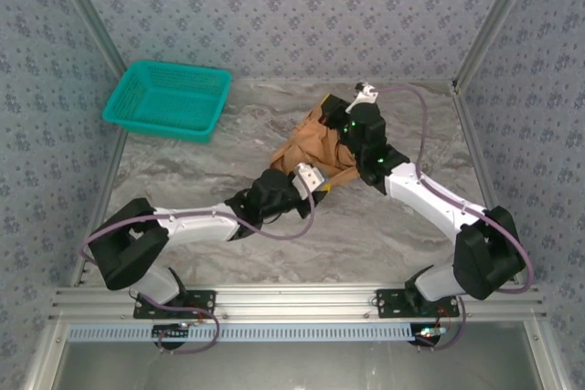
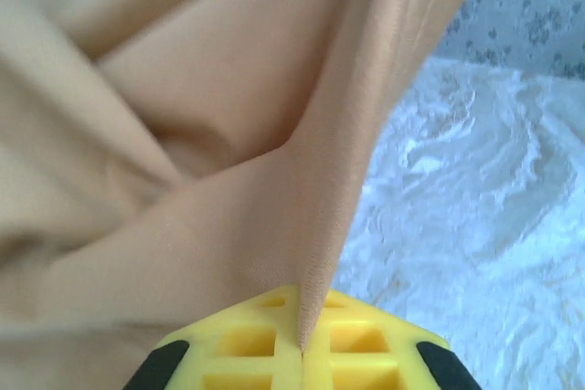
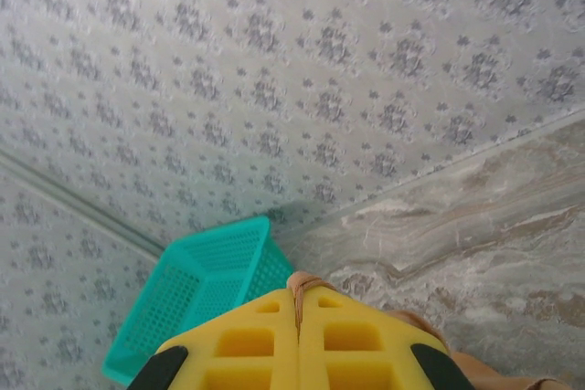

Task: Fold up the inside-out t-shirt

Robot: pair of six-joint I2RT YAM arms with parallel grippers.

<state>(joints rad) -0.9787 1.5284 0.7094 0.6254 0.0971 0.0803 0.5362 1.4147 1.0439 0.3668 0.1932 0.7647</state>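
The orange-tan inside-out t-shirt (image 1: 311,145) is bunched up and lifted between the two arms, right of the table's middle. My left gripper (image 1: 322,180) sits at its near lower edge; in the left wrist view the yellow jaws (image 2: 302,344) are shut on a fold of the t-shirt (image 2: 183,152). My right gripper (image 1: 335,118) holds the cloth's upper part; in the right wrist view its jaws (image 3: 297,317) are shut on a thin pinch of t-shirt (image 3: 302,282), with more cloth hanging below at the lower right.
A teal mesh basket (image 1: 168,100) stands at the back left of the marble-patterned table (image 1: 183,180) and shows too in the right wrist view as the basket (image 3: 206,294). Patterned walls close the table in at back and sides.
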